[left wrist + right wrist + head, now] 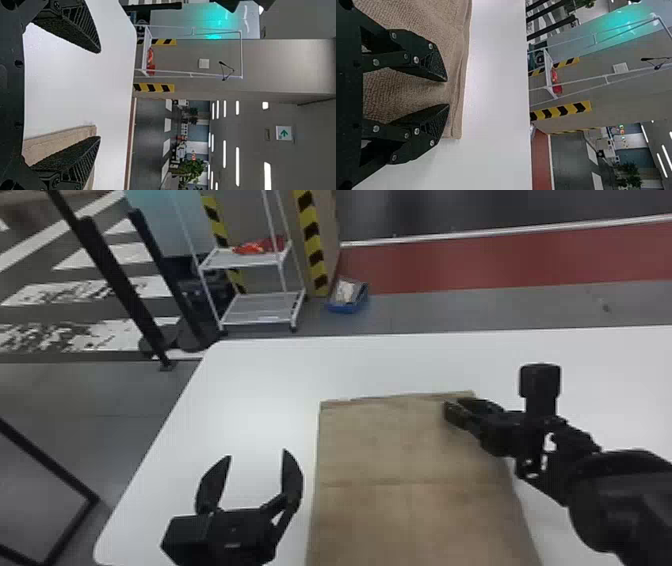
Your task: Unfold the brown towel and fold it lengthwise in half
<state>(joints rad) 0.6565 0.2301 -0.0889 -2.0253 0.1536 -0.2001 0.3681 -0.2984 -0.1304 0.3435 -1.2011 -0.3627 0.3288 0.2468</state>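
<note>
In the head view, we judge the right gripper [447, 93], fingers apart by the upper right corner of the brown towel [410, 450], is placed to pinch it for folding; the left gripper [256, 453] hangs lower left, spread. The towel lies lower centre on the white table [260, 390], its near end cut off.

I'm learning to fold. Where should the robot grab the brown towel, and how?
The towel is probably best pinched at its far right corner, coming from the right and slightly above. It lies flat, so a corner gives loose edges to pinch, and the open right pincer is near that one.
</note>
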